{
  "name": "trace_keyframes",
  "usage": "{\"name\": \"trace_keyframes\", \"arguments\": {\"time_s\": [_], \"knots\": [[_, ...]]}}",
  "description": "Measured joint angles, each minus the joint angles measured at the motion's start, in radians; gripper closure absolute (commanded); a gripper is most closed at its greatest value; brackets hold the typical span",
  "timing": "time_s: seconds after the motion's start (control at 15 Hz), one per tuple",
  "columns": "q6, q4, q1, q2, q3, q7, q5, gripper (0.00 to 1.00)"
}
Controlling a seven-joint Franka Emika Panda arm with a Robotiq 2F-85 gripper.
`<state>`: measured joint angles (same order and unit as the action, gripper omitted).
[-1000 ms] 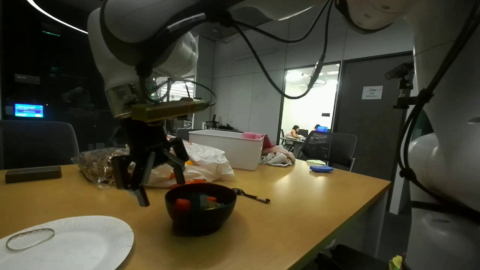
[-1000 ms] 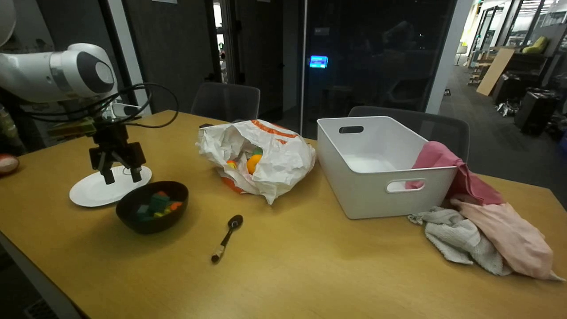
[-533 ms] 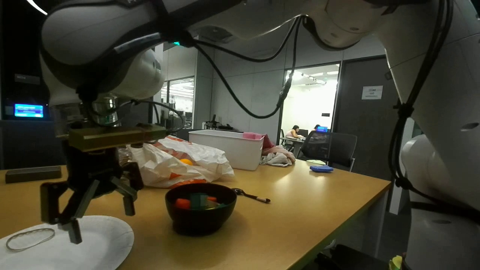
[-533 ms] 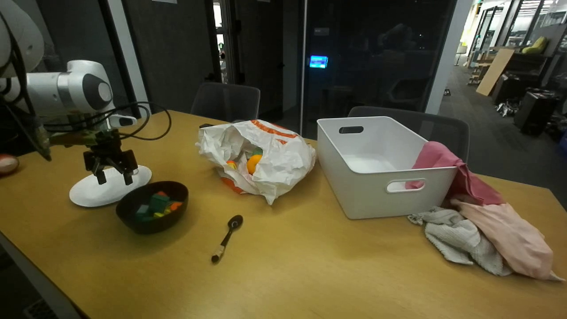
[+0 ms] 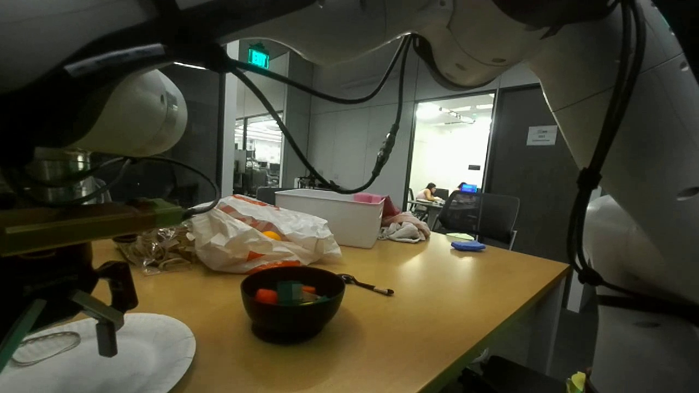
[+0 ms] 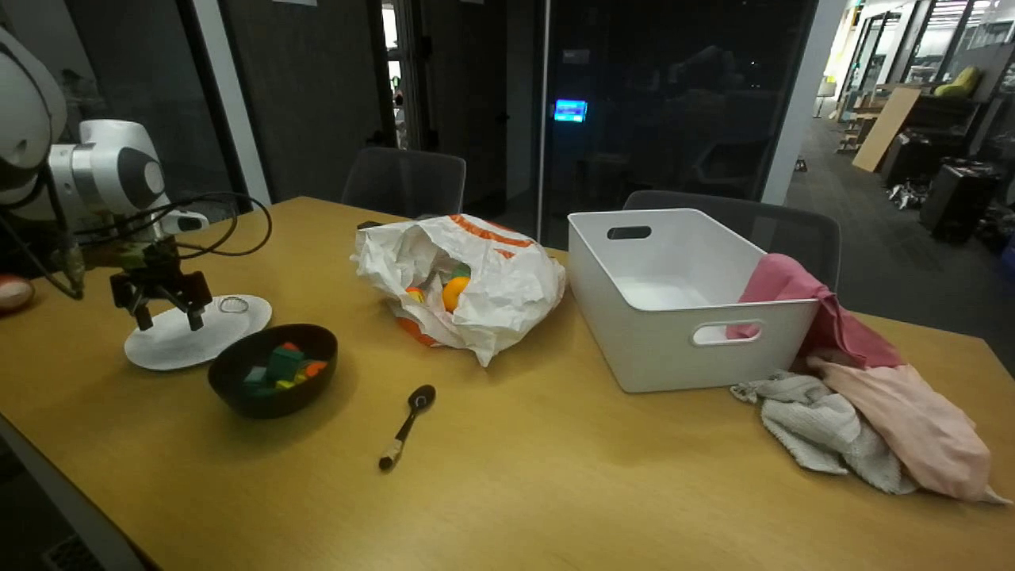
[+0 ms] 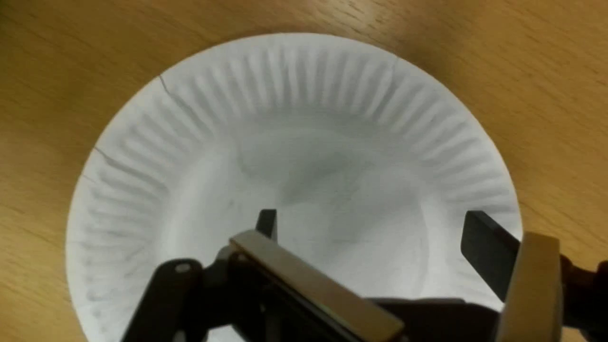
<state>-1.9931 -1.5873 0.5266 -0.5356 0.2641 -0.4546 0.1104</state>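
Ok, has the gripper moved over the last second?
Yes: in both exterior views the gripper has shifted toward the picture's left, away from the bowl, which has stayed put.

A creased white plate (image 7: 304,156) lies on the table (image 6: 555,476).

Obstructed, cropped, unreadable
Found paper plate (image 7: 323,156) cut off in the wrist view, partly hidden behind gripper (image 7: 375,232). Could not see to bottom of dark bowl (image 5: 295,323), nor fully into white bag (image 6: 507,289). Unable to identify round thing (image 6: 13,293) cut off at left in an exterior view, or read sign (image 5: 542,135) on far door (image 5: 519,172).
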Motion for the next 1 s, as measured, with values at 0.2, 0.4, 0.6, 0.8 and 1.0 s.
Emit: {"name": "trace_keyframes", "arguments": {"time_s": [0.2,0.4,0.6,0.8,1.0], "knots": [[0.004,0.061,0.026,-0.033,-0.004,0.034,0.013,0.0],[0.017,0.117,0.039,-0.071,-0.016,0.07,0.036,0.0],[0.045,0.158,0.043,-0.106,-0.025,0.109,0.043,0.0],[0.051,0.169,0.044,-0.118,-0.026,0.118,0.043,0.0],[0.05,0.164,0.044,-0.12,-0.031,0.117,0.037,0.0]]}}
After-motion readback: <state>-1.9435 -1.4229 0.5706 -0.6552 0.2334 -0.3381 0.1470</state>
